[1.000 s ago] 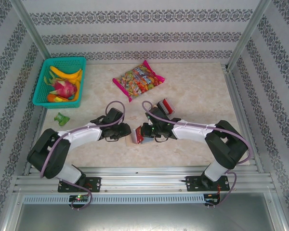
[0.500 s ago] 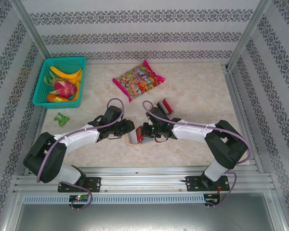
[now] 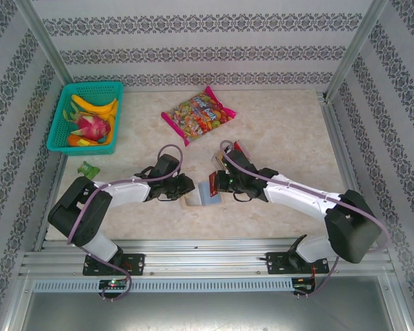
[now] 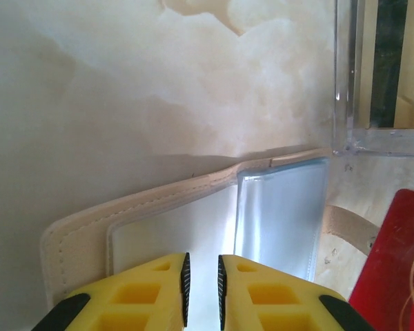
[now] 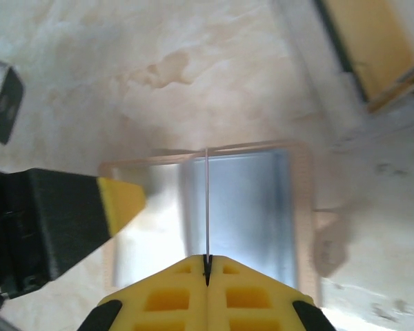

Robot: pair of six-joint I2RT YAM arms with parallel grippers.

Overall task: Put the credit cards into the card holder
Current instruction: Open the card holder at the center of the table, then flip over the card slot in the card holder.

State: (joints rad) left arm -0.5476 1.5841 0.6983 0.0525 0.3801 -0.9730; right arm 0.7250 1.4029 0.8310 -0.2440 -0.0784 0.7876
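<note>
Since a second ago the right arm has stretched out low to the right, and the left gripper (image 3: 184, 187) has slid up to the card holder (image 3: 195, 200), which lies open on the table (image 3: 283, 124) between both grippers. The right wrist view shows the right gripper (image 5: 207, 261) pinched tight on a thin card (image 5: 206, 200), edge-on above the holder's clear sleeves. The left wrist view shows a slim gap between the left fingers (image 4: 169, 276) over the holder's stitched edge; whether they grip it I cannot tell. That view also catches a red card (image 4: 393, 262) and a clear rack (image 4: 345, 83).
</note>
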